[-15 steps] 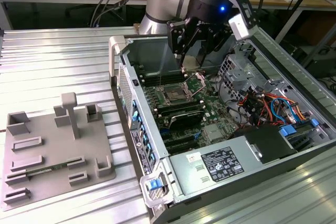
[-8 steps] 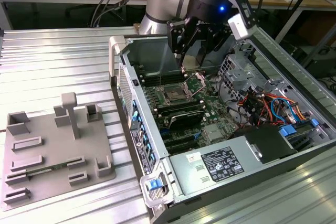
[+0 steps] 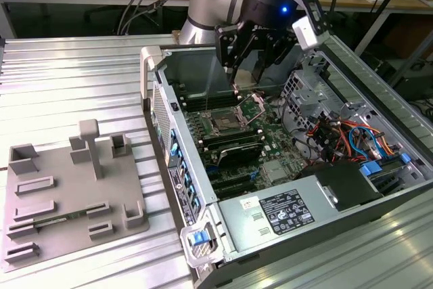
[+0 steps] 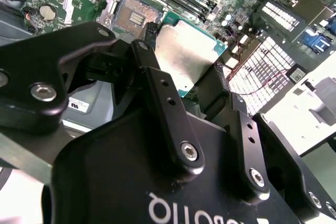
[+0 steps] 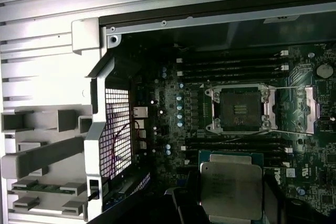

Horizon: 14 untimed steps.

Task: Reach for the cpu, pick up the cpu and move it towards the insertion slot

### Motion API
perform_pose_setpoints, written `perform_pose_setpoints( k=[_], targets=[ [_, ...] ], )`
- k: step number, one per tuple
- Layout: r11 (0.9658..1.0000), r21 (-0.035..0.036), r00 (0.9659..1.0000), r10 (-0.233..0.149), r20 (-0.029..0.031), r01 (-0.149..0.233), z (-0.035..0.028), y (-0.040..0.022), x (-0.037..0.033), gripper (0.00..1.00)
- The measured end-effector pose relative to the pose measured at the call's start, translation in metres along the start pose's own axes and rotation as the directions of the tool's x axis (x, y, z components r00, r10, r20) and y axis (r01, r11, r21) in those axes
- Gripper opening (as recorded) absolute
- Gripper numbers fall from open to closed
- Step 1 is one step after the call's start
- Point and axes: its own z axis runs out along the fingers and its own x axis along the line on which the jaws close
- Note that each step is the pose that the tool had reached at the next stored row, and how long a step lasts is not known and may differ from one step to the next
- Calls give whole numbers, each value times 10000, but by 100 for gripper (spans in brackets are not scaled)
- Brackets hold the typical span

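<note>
Claw (image 4: 202,80) clamped on the cpu (image 5: 231,189), held above the motherboard (image 5: 173,129), near the open insertion slot (image 5: 240,108)

My black fingers (image 4: 157,93) cover the cpu's (image 4: 185,59) near edge in the second wrist view. In the first wrist view the frame's bottom edge cuts off the cpu's (image 5: 231,188) lower edge. In the exterior view it shows between my fingertips, and the slot (image 3: 223,123) is too small for detail.
</note>
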Motion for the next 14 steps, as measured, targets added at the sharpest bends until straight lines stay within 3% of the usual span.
perform_pose_setpoints(
  k=[3,7,9,12,14],
  targets=[
    [10000,-1,10000,19,-2,-19,0,14,-4,55],
    [10000,3,10000,17,-79,-17,-3,170,-38,55],
    [10000,5,9999,17,-108,-17,-4,216,-50,55],
    [10000,8,9998,17,-206,-16,-6,375,-83,55],
    [10000,10,9997,16,-250,-16,-7,443,-105,55]
  ],
)
